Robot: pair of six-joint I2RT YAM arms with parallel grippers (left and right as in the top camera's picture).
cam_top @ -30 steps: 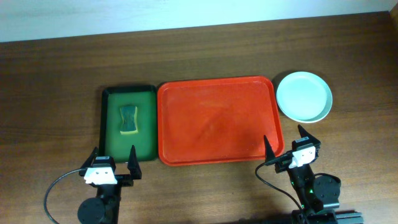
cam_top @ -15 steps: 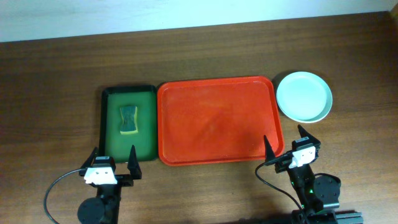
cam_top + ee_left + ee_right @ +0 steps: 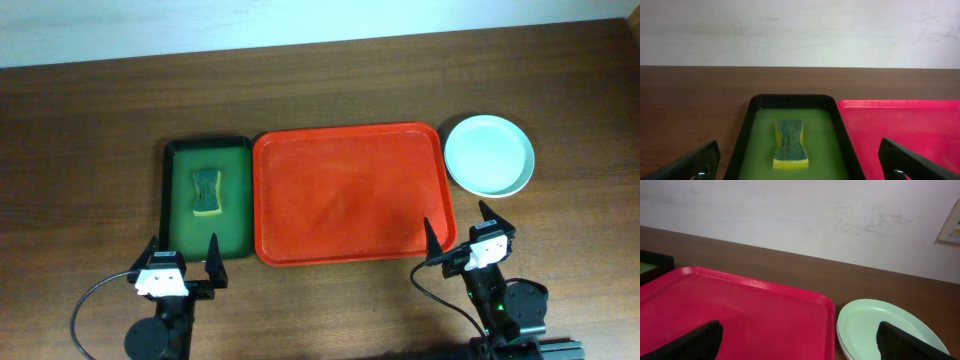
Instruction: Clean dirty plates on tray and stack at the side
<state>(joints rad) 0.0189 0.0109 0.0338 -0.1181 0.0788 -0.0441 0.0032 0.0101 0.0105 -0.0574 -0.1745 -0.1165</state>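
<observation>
Comparing this moment with the overhead pictures from a second ago, I find no difference: my arms, both trays and the plates lie just as they did.

My left gripper (image 3: 182,243) hangs at the near edge of the table (image 3: 100,120), jaws spread wide and holding nothing. It faces the dark green tray (image 3: 225,225), where a yellow-and-green sponge (image 3: 206,191) lies lengthwise in the middle. My right gripper (image 3: 456,217) is likewise spread wide and empty, with its left finger over the near right corner of the tray (image 3: 345,190).

That red-orange tray is bare and lies just beside the green one, their rims almost touching. The plates (image 3: 488,155) sit stacked on the wood just off its far right corner, apart from its rim. The top one is pale mint. My right wrist view shows layered rims under it, but I cannot count them.

The table is dark brown wood with the grain running left to right. A black cable (image 3: 90,300) curls beside my left base. Behind the table stands a scuffed white wall (image 3: 800,30), and the corner of a paper sheet (image 3: 951,225) shows at its right edge.
</observation>
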